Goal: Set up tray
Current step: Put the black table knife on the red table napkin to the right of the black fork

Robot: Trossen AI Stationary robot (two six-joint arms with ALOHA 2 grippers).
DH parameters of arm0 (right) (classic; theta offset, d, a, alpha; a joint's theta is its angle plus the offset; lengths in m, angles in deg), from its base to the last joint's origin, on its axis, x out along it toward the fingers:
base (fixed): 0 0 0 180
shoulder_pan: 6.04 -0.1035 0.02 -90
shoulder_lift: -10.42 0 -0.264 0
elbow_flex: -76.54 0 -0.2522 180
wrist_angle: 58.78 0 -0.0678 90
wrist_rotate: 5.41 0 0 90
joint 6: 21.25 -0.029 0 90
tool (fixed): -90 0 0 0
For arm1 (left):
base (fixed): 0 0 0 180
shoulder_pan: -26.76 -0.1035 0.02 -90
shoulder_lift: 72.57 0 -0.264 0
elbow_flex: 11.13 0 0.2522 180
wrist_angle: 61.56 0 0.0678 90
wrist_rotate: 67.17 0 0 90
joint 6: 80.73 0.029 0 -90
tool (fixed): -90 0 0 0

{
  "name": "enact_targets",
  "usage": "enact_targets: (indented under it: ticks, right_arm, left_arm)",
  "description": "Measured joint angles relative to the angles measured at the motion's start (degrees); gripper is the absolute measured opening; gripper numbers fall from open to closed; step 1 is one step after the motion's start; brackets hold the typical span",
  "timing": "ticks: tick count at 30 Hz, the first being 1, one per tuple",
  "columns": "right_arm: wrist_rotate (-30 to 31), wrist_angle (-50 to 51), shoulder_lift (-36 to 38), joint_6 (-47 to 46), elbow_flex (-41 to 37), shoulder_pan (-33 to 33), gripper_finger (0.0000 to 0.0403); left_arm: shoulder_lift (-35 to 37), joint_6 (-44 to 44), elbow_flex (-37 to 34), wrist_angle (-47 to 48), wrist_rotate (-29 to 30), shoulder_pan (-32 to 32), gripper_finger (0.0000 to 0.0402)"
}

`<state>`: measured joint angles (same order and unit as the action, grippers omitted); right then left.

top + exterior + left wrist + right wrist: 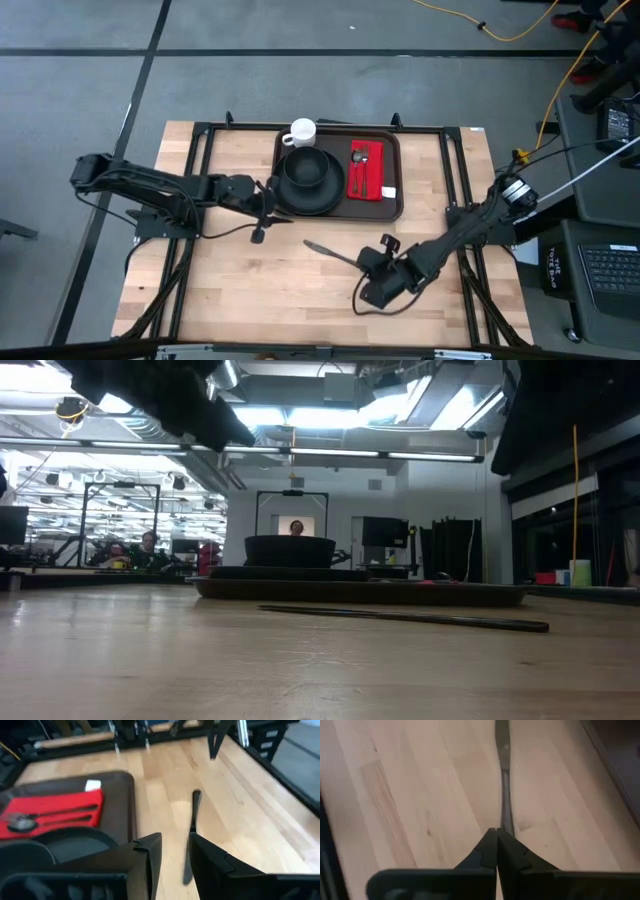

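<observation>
While the tray [395, 150] already carried a black plate [310, 195], bowl [306, 168], cup [301, 131] and red napkin [366, 172], one dark utensil [330, 251] lay on the wooden surface [230, 280] just ahead of the right tool [374, 262], its fingers together; the left tool [268, 196], fingers apart, hovered beside the tray; people sat in the bright room beyond.

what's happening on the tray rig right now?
The tray already holds a black plate with a bowl, a white mug and a red napkin with cutlery. One dark utensil lies on the bare table. The right gripper is shut in the air above it, not gripping it. The left gripper waits part open beside the tray's left edge.
</observation>
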<state>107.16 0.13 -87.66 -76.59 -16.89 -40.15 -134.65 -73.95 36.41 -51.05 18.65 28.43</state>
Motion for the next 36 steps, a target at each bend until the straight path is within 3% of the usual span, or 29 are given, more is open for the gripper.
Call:
enact_targets:
  ticks: [17,23,36]
  right_arm:
    - [1.0,1.4,-1.4,0.5,0.2,-3.5,0.0023]
    - [-4.7,4.5,-1.4,0.1,-0.6,-1.9,0.0006]
    - [-7.2,-2.4,-1.4,7.7,-7.4,2.0,0.0003]
  left_arm:
    - [-4.7,-1.6,0.0,-0.4,0.0,0.2,0.0091]
    - [-4.7,-3.6,0.0,-2.3,0.0,0.2,0.0093]
    - [-4.7,-4.5,0.0,-2.8,0.7,1.2,0.0117]
